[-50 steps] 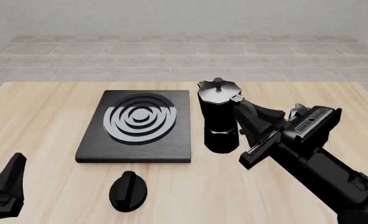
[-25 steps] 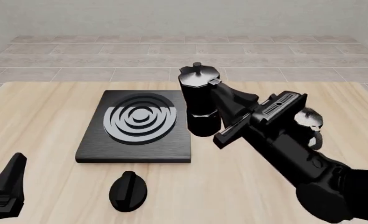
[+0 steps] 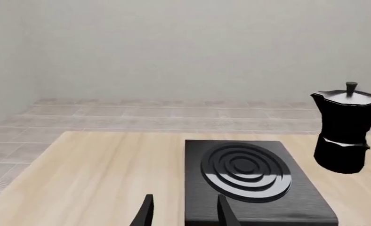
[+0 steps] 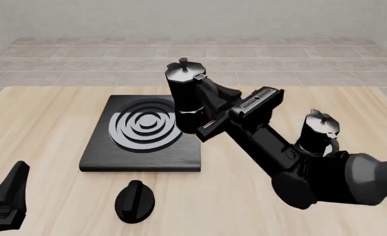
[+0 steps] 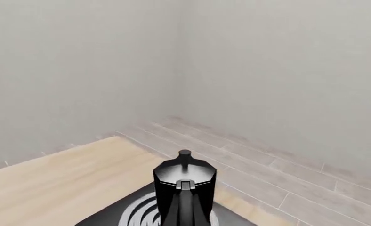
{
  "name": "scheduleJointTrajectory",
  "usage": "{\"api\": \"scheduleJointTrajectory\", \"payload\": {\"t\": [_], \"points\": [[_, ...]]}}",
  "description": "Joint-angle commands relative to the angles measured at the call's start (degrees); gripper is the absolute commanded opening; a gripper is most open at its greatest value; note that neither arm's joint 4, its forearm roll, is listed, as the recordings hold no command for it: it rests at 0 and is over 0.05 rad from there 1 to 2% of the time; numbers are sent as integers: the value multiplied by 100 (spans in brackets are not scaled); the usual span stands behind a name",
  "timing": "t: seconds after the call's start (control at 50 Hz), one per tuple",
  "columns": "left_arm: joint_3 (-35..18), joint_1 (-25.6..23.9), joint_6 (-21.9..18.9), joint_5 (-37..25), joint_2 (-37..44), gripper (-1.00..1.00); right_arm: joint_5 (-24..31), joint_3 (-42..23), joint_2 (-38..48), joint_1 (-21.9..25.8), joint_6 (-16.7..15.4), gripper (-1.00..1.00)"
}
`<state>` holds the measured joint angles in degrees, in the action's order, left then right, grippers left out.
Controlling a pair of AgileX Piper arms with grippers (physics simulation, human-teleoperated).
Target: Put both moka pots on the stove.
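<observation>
pale wood table [image 4: 42, 118] in a grey-walled room with a tiled floor beyond its far edge.

right gripper [image 4: 207, 105]: closed on the handle of the first moka pot [image 4: 185, 96]. the pot is upright and held over the right edge of the stove [image 4: 141, 157], overlapping the burner rings [image 4: 144, 127] in the front view. i cannot tell from that view whether its base touches the slab; in the left wrist view the same pot [image 3: 345, 127] appears above the table level, just beside the stove's [image 3: 298, 202] edge. the right wrist view looks straight along the handle at the pot [image 5: 184, 186], with the rings [image 5: 144, 212] below and behind it. the right arm [image 4: 291, 162] runs from the lower right diagonally up toward the stove.

second moka pot [image 4: 318, 132]: stands upright on the table to the right, partly hidden behind the right arm, well apart from the stove, nothing holding it.

left gripper [image 4: 7, 199]: low at the near left corner of the front view, away from everything. in the left wrist view its two fingertips [image 3: 146, 214] stand apart with bare table between them, holding nothing.

black oval knob [image 4: 134, 200]: lies on the table just in front of the stove's near edge, between the two arms.
</observation>
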<state>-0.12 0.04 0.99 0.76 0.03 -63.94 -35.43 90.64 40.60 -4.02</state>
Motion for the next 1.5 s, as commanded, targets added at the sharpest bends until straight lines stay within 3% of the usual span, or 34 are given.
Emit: {"api": "scheduleJointTrajectory", "payload": {"t": [0.02, 0.16, 0.5, 0.86, 1.5], "points": [[5, -52, -3, 5, -1, 100, -309, -671, 593, 103, 82, -100], [2, -105, -57, 15, -1, 100, -586, -879, 855, 184, 82, -100], [1, -134, -43, 43, -2, 100, -596, -1848, 1510, 186, 187, -100], [10, -254, -194, 59, -2, 100, -596, -2830, 2358, 483, -65, -100], [11, -363, -371, 78, -2, 100, -596, -4359, 3484, 404, -294, -100]]}}
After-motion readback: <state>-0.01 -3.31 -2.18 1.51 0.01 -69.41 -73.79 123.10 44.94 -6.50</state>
